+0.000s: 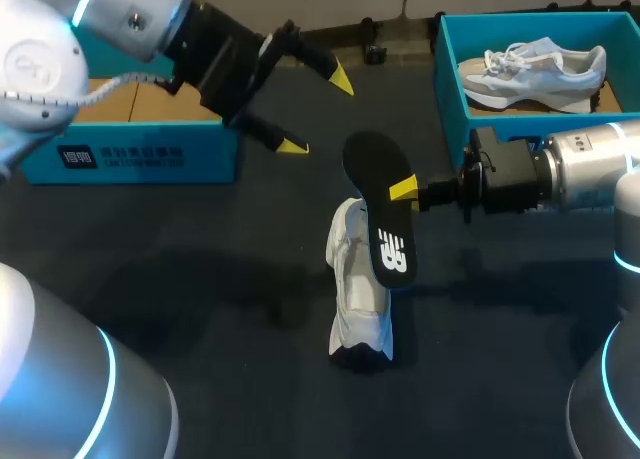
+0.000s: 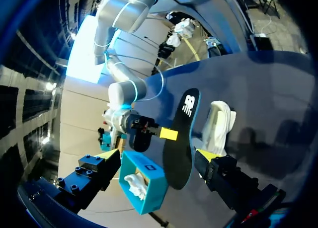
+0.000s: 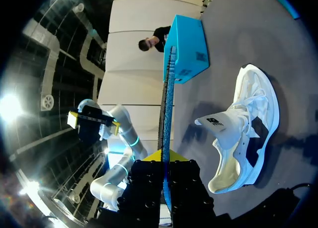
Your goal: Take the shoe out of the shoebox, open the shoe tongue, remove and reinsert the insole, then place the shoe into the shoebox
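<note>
My right pincer (image 3: 166, 156) grips the insole (image 1: 380, 214) by its edge, close beside the shoe (image 1: 360, 299) on the worktop (image 1: 200, 279), their long axes roughly aligned, while my left pincer (image 1: 317, 111) hangs open, farther off.

Markings found:

1. White emblem (image 1: 392, 251) on the black face of the insole (image 1: 380, 214), mid-table. Clear, not transcribed.
2. White print (image 1: 120, 157) on the near wall of the blue box (image 1: 215, 154), far left. Characters too small to read.
3. Dark emblem (image 3: 214, 121) on the tongue (image 3: 221, 124) of the white shoe (image 3: 248, 114).
4. Dark panel (image 2: 148, 167) on the second blue box (image 2: 149, 190), far right. Unreadable.

No numbers legible anywhere.
</note>
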Robot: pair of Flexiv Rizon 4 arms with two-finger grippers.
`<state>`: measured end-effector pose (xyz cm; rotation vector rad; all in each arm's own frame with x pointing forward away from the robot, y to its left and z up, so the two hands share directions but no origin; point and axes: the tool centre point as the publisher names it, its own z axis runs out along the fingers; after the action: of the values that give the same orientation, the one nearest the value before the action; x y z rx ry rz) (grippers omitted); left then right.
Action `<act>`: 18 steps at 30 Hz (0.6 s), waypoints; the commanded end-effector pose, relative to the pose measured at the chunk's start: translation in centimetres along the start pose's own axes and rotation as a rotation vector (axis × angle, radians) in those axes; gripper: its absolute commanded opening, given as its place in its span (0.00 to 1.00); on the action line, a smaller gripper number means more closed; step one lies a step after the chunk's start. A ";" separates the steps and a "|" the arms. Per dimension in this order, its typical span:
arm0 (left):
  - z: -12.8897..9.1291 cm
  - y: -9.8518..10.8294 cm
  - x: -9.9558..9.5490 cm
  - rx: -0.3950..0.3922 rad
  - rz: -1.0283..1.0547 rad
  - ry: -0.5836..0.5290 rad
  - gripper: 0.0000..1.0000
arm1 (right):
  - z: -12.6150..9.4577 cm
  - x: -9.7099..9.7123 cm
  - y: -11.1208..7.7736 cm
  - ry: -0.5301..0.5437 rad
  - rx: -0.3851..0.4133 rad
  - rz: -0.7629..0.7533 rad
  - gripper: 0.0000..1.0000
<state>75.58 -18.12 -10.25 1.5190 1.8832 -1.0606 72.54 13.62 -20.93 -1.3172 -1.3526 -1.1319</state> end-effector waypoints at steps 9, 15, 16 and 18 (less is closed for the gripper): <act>0.6 0.9 5.9 0.031 -0.019 -0.508 1.00 | 0.1 0.0 -0.1 -0.002 -0.002 0.000 0.00; 0.7 1.9 6.2 0.119 0.026 -0.599 1.00 | 0.1 0.0 -0.1 -0.002 -0.002 0.000 0.00; 0.7 1.9 6.2 0.119 0.026 -0.599 1.00 | 0.1 0.0 -0.1 -0.002 -0.002 0.000 0.00; 0.7 1.9 6.2 0.119 0.026 -0.599 1.00 | 0.1 0.0 -0.1 -0.002 -0.002 0.000 0.00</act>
<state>75.41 -14.88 -15.31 1.3103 1.5776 -1.3312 72.55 13.62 -20.93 -1.3174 -1.3525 -1.1321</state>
